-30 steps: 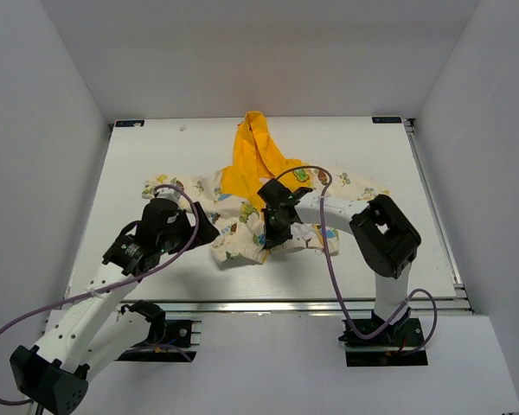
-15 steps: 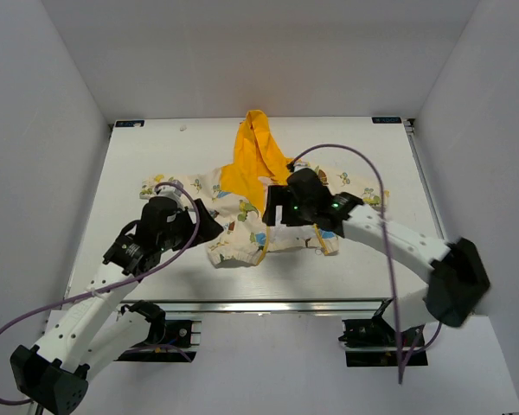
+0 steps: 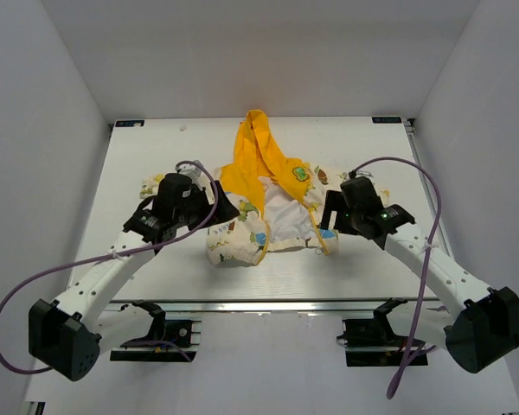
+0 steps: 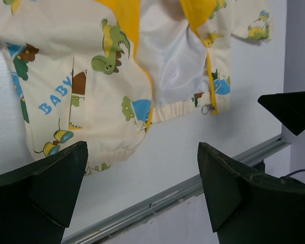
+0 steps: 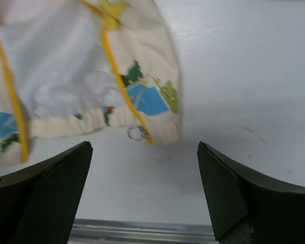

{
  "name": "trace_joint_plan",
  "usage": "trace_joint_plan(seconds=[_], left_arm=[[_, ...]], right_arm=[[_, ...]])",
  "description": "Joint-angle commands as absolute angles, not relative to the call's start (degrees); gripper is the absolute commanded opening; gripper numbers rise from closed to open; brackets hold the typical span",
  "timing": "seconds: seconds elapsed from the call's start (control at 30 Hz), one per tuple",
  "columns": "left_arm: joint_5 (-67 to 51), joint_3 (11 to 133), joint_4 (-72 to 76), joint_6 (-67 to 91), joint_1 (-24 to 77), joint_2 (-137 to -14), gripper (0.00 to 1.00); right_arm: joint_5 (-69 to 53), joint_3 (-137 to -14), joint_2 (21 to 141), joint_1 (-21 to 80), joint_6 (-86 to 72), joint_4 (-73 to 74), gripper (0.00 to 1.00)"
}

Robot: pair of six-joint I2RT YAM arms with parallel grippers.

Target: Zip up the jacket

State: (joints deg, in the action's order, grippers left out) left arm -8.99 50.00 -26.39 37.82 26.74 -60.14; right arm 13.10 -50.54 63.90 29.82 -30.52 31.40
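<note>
Two released, empty tools, left tool (image 3: 220, 210) and right tool (image 3: 329, 216), flank the jacket (image 3: 240, 242) spread open on the surface (image 3: 138, 259); tugging the ring pull (image 5: 135, 133) at its hem with the zipper halves (image 5: 117, 71) unmated may merely drag fabric.

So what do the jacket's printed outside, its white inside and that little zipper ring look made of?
Jacket shell: soft matte cloth, probably cotton; it wrinkles and carries printed dinosaurs. White lining: thinner, faintly sheeny fabric, maybe polyester. Zipper ring: looks like shiny metal, though blurred.
</note>
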Motion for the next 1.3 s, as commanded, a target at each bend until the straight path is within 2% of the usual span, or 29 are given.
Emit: trace_joint_plan(seconds=[0.0, 0.13, 0.23, 0.4, 0.6, 0.67, 0.77, 0.83, 0.9, 1.03, 1.1, 1.23, 1.27], left_arm=[[-13.3, 48.5, -28.6, 34.7, 26.7, -61.8, 0.98], [-15.6, 45.7, -24.6, 35.9, 26.8, -62.5, 0.98], [-15.0, 45.6, -24.4, 36.2, 26.9, -64.2, 0.98], [-15.1, 44.9, -24.5, 35.6, 27.0, -65.9, 0.98], [-14.2, 44.3, -26.3, 35.2, 27.0, -66.2, 0.98], [-14.0, 43.9, -26.2, 35.2, 27.0, -65.7, 0.98], [-13.7, 43.7, -26.1, 35.3, 27.0, -65.3, 0.98], [-13.8, 43.6, -25.8, 35.5, 27.1, -65.3, 0.98], [-13.8, 43.4, -25.4, 35.5, 27.0, -65.7, 0.98], [-13.1, 43.3, -26.2, 35.2, 27.2, -66.9, 0.98], [-12.9, 43.3, -26.3, 35.2, 27.1, -67.1, 0.98], [-12.7, 43.1, -26.1, 35.2, 27.1, -67.5, 0.98], [-12.7, 43.0, -26.1, 35.2, 27.2, -67.5, 0.98]], right_arm=[[18.3, -49.6, 64.8, 29.2, -27.3, 39.8, 0.89], [19.5, -48.8, 67.1, 29.2, -22.9, 38.9, 0.89], [12.2, -49.2, 68.7, 30.1, -15.9, 36.3, 0.89], [12.3, -48.0, 69.3, 34.8, -14.7, 32.5, 0.89], [13.8, -47.6, 74.9, 35.1, -16.3, 30.9, 0.89], [16.0, -48.0, 77.3, 35.1, -16.8, 29.7, 0.8], [16.4, -48.9, 80.9, 35.0, -17.9, 29.5, 0.54], [16.2, -49.0, 82.8, 35.0, -18.5, 29.4, 0.42], [16.0, -48.8, 83.8, 35.0, -18.8, 29.3, 0.4], [17.2, -48.1, 86.1, 35.0, -19.7, 29.2, 0.42], [17.4, -48.0, 86.7, 34.9, -20.0, 29.0, 0.39], [15.6, -47.3, 88.6, 34.9, -20.3, 27.7, 0.24], [15.6, -47.4, 88.9, 34.9, -20.3, 27.7, 0.24]])
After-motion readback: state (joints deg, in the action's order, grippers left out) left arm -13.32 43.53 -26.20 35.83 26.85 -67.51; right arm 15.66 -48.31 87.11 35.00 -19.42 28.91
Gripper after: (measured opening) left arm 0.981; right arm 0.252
